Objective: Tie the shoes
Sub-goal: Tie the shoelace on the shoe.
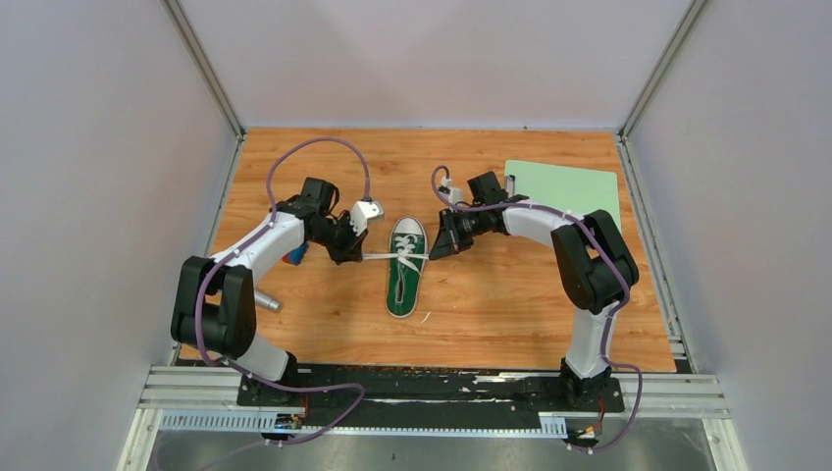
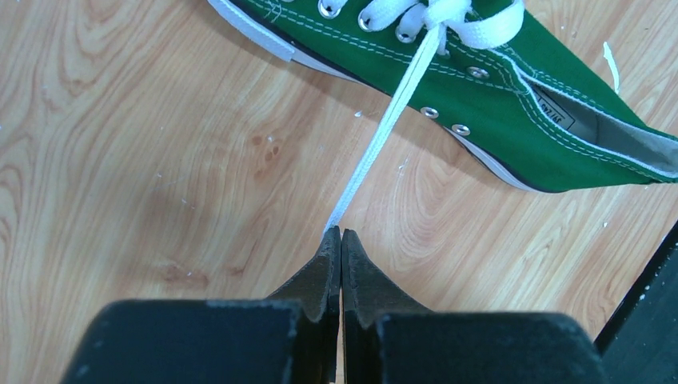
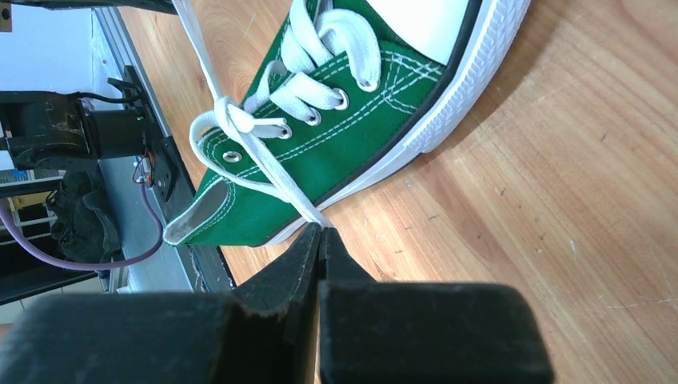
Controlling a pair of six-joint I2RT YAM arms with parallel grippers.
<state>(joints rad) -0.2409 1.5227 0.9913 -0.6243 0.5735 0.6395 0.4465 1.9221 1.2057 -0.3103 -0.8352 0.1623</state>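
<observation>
A small green sneaker (image 1: 405, 278) with a white toe cap lies in the middle of the wooden table, toe pointing away. Its white laces (image 1: 405, 257) are tied in a bow over the eyelets. My left gripper (image 1: 357, 255) is left of the shoe, shut on one loop of the bow that runs taut from the knot to its tips (image 2: 340, 233). My right gripper (image 1: 436, 251) is right of the shoe, shut on the other loop, its tips (image 3: 320, 230) close to the shoe's side (image 3: 320, 156).
A pale green mat (image 1: 561, 188) lies at the back right. A blue and red object (image 1: 294, 255) and a grey cylinder (image 1: 269, 301) lie by the left arm. Grey walls enclose the table on three sides.
</observation>
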